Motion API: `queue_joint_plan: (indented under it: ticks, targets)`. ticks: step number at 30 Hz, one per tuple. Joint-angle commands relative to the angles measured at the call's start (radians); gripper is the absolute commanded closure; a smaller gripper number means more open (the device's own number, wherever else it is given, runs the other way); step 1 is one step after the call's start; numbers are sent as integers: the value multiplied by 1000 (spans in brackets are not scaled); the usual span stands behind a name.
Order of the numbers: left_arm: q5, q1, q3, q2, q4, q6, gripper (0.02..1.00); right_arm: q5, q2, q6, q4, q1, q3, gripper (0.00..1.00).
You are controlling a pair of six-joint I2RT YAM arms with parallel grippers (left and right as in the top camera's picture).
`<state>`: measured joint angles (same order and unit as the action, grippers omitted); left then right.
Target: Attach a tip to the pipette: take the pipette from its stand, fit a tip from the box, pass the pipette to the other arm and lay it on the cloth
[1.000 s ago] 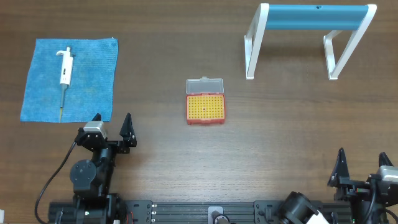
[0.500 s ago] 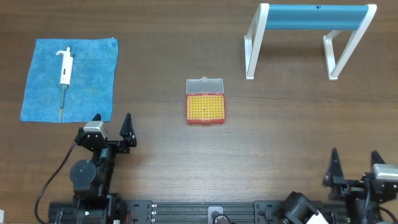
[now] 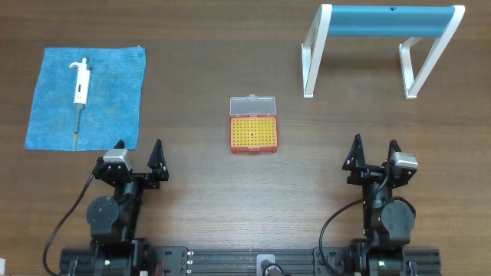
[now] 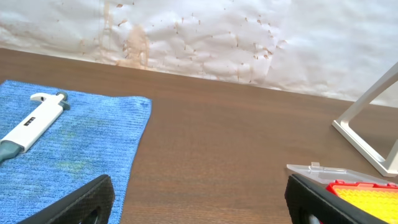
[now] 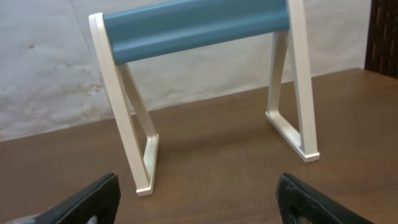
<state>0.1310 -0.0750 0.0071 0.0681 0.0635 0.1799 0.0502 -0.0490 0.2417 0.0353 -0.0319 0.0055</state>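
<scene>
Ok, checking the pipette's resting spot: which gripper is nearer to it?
Left. The left gripper is by the cloth's near edge, close to the pipette; the right gripper is far off, past the tip box.

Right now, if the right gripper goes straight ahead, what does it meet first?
Bare table, then the pipette stand: the right gripper aims between its legs, beneath the blue bar; depth unclear.

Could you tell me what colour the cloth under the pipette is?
Blue; the cloth shows best in the top view.
</scene>
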Motion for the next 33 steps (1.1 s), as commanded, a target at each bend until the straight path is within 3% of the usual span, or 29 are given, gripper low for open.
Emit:
queue_joint_plan:
  ticks: [1,6,33]
  targets:
    - [-8,3,-1,-1,8,-16,128,16,41,-37,-69,-4,4,183]
    - [-8,3,-1,-1,8,-16,128,-58,48,-37,-119,-4,3,183]
    - [-8,3,-1,-1,8,-16,128,-58,48,-38,-117,-5,3,180]
